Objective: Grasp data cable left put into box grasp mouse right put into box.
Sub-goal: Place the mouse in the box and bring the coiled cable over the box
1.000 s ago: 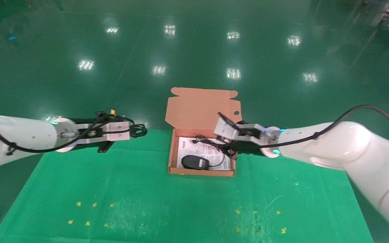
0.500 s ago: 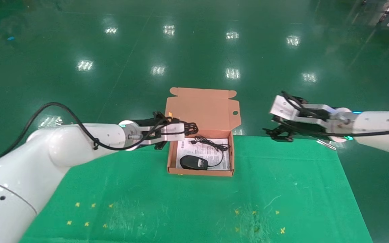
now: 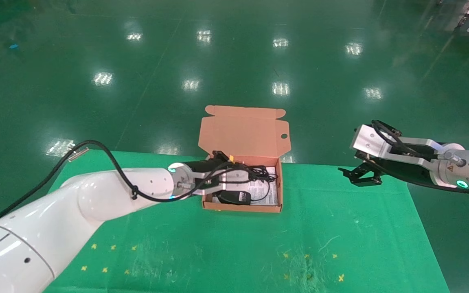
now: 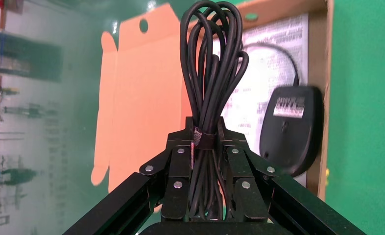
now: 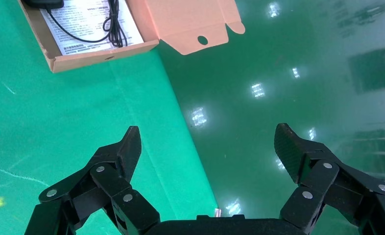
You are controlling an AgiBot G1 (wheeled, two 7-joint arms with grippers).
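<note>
Green cloth table (image 3: 226,244); left gripper (image 4: 206,147) jaws clamp looped data cable (image 4: 211,73) over cardboard box (image 3: 240,206); right gripper (image 5: 207,144) jaws wide.

Orange-brown box (image 3: 240,132), black cable (image 4: 211,63) & mouse (image 3: 233,197), white printed sheet (image 3: 265,189), green cloth (image 3: 226,244).

Mouse (image 3: 231,197) in box (image 3: 240,208), front-left; cord (image 3: 265,185) behind it

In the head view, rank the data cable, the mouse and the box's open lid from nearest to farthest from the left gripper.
1. data cable: clamped in the left gripper, over the box.
2. mouse: lying in the box, just below the gripper.
3. lid: standing up at the box's far edge.
</note>
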